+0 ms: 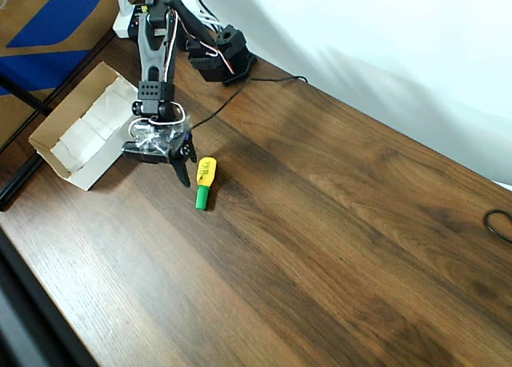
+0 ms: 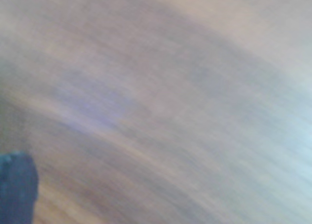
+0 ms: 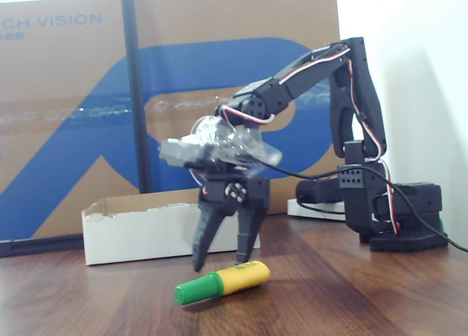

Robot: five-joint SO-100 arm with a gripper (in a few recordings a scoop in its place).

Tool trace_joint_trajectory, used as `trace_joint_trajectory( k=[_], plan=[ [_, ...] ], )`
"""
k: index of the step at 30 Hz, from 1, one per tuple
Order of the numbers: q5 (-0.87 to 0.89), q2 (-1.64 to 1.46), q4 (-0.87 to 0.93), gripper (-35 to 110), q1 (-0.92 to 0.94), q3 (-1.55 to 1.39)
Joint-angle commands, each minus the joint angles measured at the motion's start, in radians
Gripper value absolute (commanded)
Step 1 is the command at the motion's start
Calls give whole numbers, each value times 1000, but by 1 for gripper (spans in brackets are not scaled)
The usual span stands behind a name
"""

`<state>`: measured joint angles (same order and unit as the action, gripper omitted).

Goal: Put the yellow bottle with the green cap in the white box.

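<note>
The gripper [image 3: 223, 259] is hanging just above the tabletop with its 2 black fingers spread apart and pointing down, holding nothing. In the fixed view the fingers [image 3: 203, 237] are standing like an inverted V, their tips close to the wood but whether they are touching it is not clear.

The yellow bottle with the green cap [image 3: 221, 282] is lying on its side on the wooden table [image 3: 351, 299], in front of the fingertips in that view — near them, not between them. In the overhead view the gripper [image 1: 186, 169] is sitting just to the left of the bottle [image 1: 204, 182], with the nearer finger tip beside the yellow body; the green cap is pointing toward the lower edge of the picture, away from the arm's base.

The white box [image 1: 78, 135] is lying open-topped to the left of the gripper in the overhead view, just beside the arm's wrist — in the fixed view the box [image 3: 139, 226] is sitting behind the fingers.

The wrist view is blurring heavily, showing smeared wood grain and a dark finger [image 2: 17, 187] at the lower left corner.

A blue-and-brown cardboard sheet [image 3: 73, 131] is standing behind the table.
</note>
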<state>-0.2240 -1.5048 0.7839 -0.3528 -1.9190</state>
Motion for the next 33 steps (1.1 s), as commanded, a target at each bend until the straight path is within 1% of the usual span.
trace_joint_trajectory(
  k=[1, 11, 15, 17, 26, 33],
  plan=[
    [-21, -72, -2, 31, 6, 12],
    [-54, -71, -26, 31, 51, -9],
    [-23, -61, -29, 31, 49, 8],
    [6, -61, -44, 30, 40, 9],
    [-5, -17, 15, 30, -78, 55],
    [-5, 17, 44, 30, -129, 91]
  ],
)
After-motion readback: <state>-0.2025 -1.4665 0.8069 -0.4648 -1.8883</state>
